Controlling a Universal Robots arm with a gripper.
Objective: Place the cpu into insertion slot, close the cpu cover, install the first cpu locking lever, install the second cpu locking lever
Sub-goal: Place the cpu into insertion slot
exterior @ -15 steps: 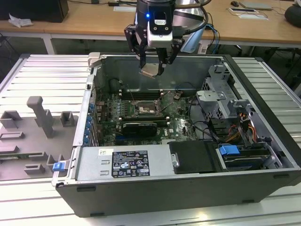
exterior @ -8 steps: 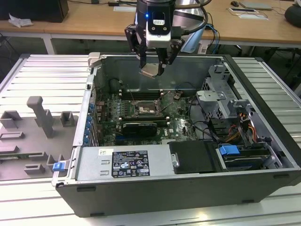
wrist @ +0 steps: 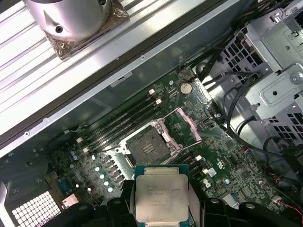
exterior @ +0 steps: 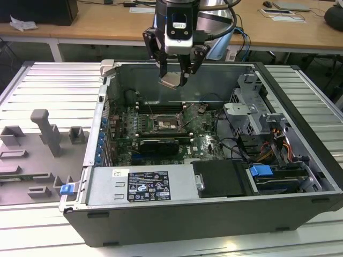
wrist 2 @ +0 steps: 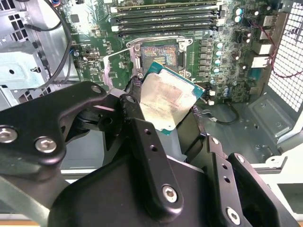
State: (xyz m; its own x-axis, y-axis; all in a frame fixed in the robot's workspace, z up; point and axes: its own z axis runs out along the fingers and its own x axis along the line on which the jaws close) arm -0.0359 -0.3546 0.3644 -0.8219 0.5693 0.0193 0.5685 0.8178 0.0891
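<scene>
Hand (exterior: 174, 74) clamped on cpu (exterior: 172, 80), chip tilted, well above insertion slot (exterior: 162, 123) | cpu cover (wrist: 190, 123) raised, slot bare | probable risk: skewed seating through tilt; drop onto circuit board (wrist: 227, 161) through slack grip

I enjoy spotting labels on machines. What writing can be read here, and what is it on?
None can be read for sure.
White label on the silver power supply box: print too small.
Top of the cpu in the gripper: faint print, blurred.
Green circuit board: tiny markings, unreadable.
</scene>
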